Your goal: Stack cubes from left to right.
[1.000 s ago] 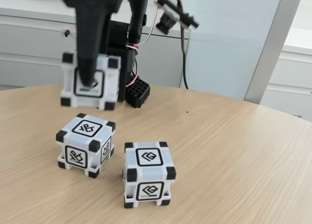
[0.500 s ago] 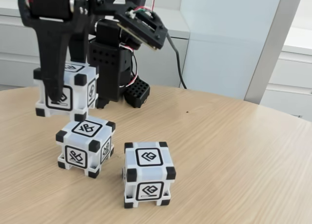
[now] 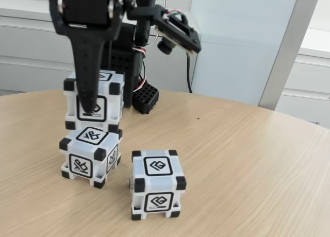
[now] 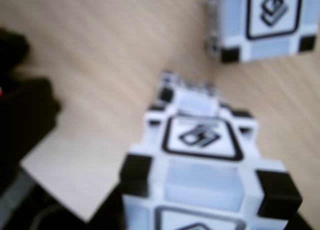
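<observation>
While my claw (image 3: 92, 109) grips top cube (image 3: 105, 100), it hangs above and behind left cube (image 3: 90, 154), third cube (image 3: 157, 183) apart at right, wood table (image 3: 247, 165).

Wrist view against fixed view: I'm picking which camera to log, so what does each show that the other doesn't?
The wrist view alone looks down on the top face of the held cube, showing how it lines up over the one beneath. The fixed view alone shows the arm, the gripper shut on that cube, the lower cube's side faces, and the cabinets behind. Both share the wooden table and the separate third cube.
</observation>
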`<state>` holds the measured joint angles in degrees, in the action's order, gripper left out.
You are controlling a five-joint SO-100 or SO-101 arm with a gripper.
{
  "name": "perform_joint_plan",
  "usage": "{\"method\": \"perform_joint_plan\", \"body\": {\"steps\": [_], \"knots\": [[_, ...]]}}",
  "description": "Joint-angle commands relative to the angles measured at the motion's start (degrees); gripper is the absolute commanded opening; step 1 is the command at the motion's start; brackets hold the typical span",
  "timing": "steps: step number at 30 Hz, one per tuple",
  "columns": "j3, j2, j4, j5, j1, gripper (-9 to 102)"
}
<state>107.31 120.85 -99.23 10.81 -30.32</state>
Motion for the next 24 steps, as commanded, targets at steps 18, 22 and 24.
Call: {"method": "perform_joint_plan", "body": {"steps": [18, 22, 24], "knots": [[3.0, -0.2, 1.7, -1.1, -1.7, 0], [3.0, -0.2, 3.6, -1.2, -5.1, 0], [3.0, -0.2, 3.8, -1.1, -6.0, 0]]}}
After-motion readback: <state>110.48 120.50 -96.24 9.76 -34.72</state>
